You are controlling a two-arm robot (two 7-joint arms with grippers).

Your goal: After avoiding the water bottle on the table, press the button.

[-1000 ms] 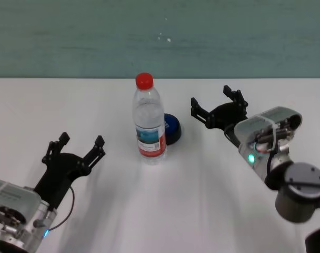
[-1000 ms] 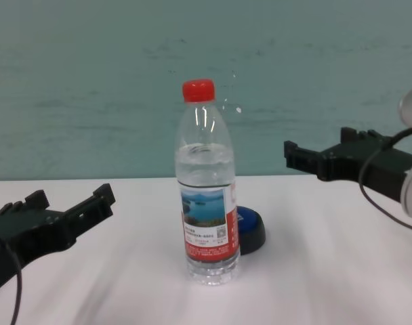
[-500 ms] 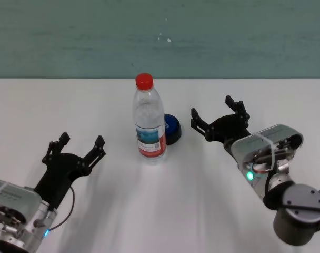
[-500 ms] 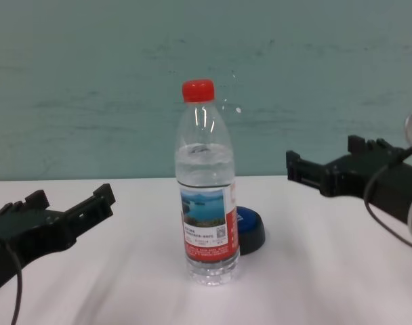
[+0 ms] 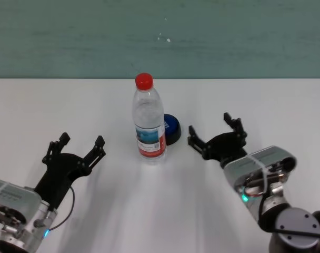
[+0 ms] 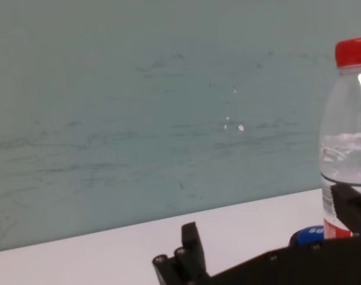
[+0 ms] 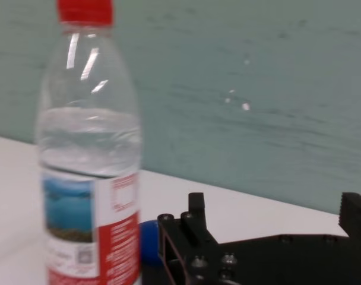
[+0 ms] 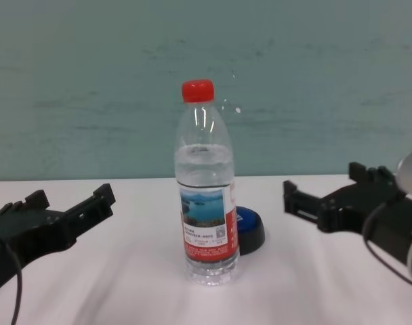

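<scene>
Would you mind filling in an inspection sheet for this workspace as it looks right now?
Surface: white table, flat.
Job's things: water bottle upright, red cap on; button behind it, partly hidden, untouched.
Clutter: nothing seen.
Grippers: right gripper open, fingers pointing toward the button from the bottle's right, touching nothing; left gripper open, idle at the bottle's left, apart from it.
Cables: black cable looped beside the left wrist; another at the right wrist.
Surroundings: teal wall behind the table.

Legible text: "SOS" on the button; water bottle [image 8: 207, 200] label print too small to read.
</scene>
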